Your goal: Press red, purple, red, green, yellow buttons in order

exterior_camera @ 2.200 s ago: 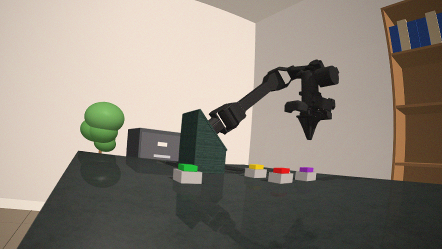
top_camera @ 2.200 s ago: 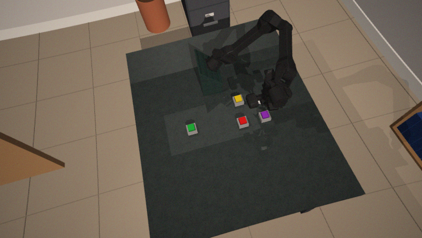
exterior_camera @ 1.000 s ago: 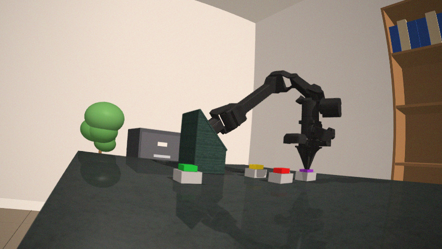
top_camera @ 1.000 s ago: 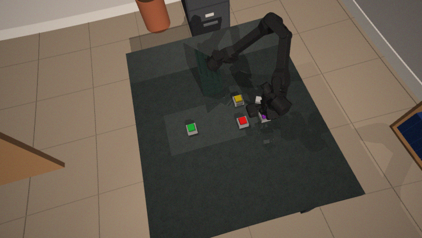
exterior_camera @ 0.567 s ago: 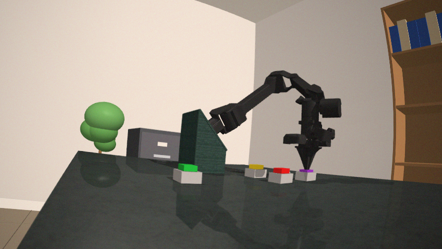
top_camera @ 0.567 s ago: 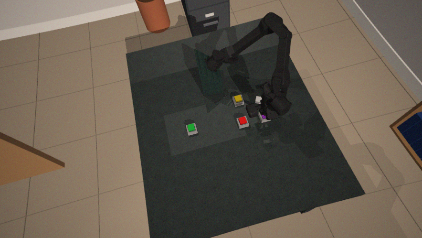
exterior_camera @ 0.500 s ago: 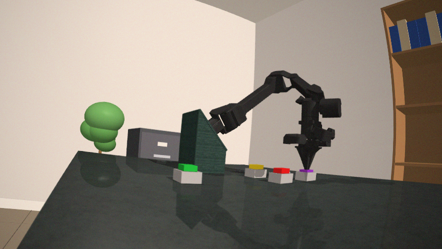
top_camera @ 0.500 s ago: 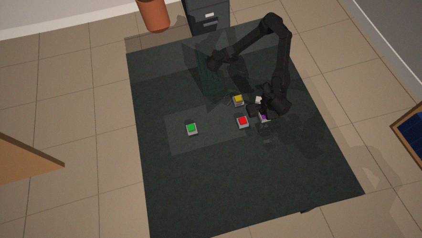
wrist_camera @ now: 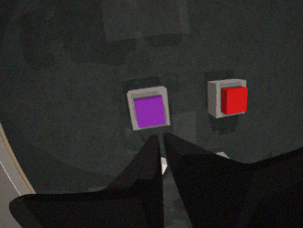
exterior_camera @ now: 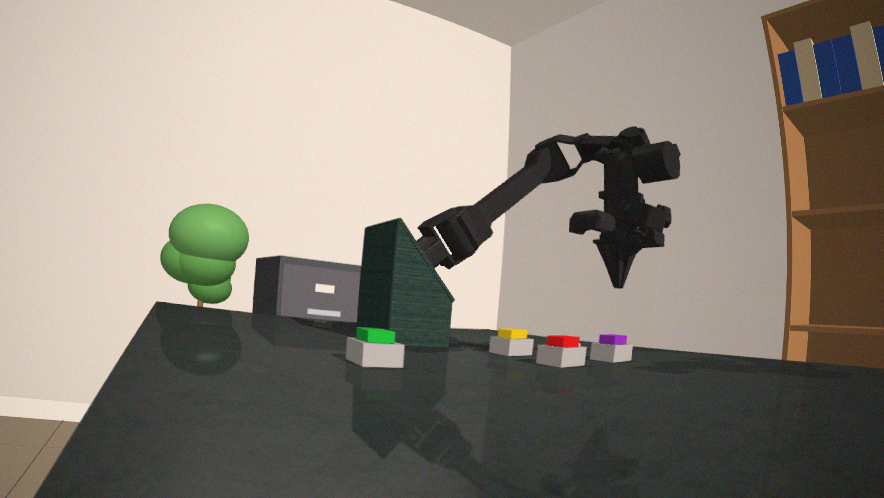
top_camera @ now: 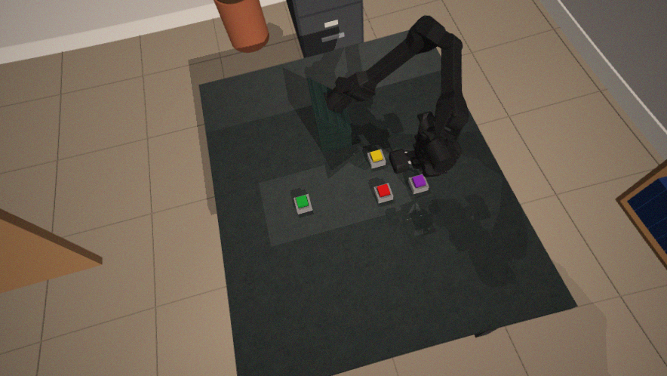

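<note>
My gripper (exterior_camera: pixel 618 287) (wrist_camera: pixel 160 140) is shut and empty. It hangs pointing down, well above the purple button (top_camera: pixel 419 181) (exterior_camera: pixel 612 339) (wrist_camera: pixel 150 111) and touching nothing. The purple cap stands raised in its grey base. The red button (top_camera: pixel 383 190) (exterior_camera: pixel 562 340) (wrist_camera: pixel 235 100) is beside it, to the right in the wrist view, its cap raised. The yellow button (top_camera: pixel 376 155) (exterior_camera: pixel 512 333) stands behind the red one, nearer the arm's base, its cap up. The green button (top_camera: pixel 302 201) (exterior_camera: pixel 375 335) stands apart on the left in the top and exterior views, its cap up.
A dark green wedge-shaped stand (top_camera: pixel 329 121) (exterior_camera: pixel 417 296) carries the arm on the dark table (top_camera: pixel 373 298) (exterior_camera: pixel 278 433). A grey cabinet (top_camera: pixel 329 32) (exterior_camera: pixel 303 287) is behind the table. A wooden bookcase (exterior_camera: pixel 798 247) stands at the right in the exterior view.
</note>
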`<state>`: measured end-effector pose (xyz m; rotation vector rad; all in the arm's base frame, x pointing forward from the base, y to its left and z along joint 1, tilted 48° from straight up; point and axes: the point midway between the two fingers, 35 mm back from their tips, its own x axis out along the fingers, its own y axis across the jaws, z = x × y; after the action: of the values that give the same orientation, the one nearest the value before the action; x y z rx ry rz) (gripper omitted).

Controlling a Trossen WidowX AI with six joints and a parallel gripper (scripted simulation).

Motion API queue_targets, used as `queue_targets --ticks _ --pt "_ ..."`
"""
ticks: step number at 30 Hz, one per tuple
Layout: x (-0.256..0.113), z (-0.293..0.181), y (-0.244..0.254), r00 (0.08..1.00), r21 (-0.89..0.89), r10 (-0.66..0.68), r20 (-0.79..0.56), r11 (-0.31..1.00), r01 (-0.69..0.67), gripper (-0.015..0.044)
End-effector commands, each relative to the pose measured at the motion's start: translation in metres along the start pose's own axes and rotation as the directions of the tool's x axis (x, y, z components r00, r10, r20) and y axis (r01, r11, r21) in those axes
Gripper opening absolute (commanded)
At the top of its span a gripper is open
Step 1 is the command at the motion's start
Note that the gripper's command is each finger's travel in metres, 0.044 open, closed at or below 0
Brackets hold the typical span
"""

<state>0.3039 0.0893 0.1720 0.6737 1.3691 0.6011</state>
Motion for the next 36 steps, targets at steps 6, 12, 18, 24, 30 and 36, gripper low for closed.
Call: queue_targets --ticks 6,12,18,24,30,36 --pt "-0.016 0.001 -0.026 1.000 -0.005 -0.001 -0.007 1.000 0.001 0.0020" --pt "-0.015 -0.003 -0.112 1.000 -0.004 0.002 -0.008 1.000 -0.002 0.0020" --pt "-0.013 -0.003 -0.112 1.000 -0.004 0.001 -0.008 1.000 -0.002 0.0020" --pt "0.046 -0.004 -0.112 1.000 -0.005 0.004 -0.008 1.000 -0.004 0.0020" --pt "0.048 -0.004 -0.112 1.000 -0.005 0.004 -0.008 1.000 -0.004 0.0020" --pt "0.058 -0.004 -0.112 1.000 -0.005 0.004 -0.007 1.000 -0.004 0.0020"
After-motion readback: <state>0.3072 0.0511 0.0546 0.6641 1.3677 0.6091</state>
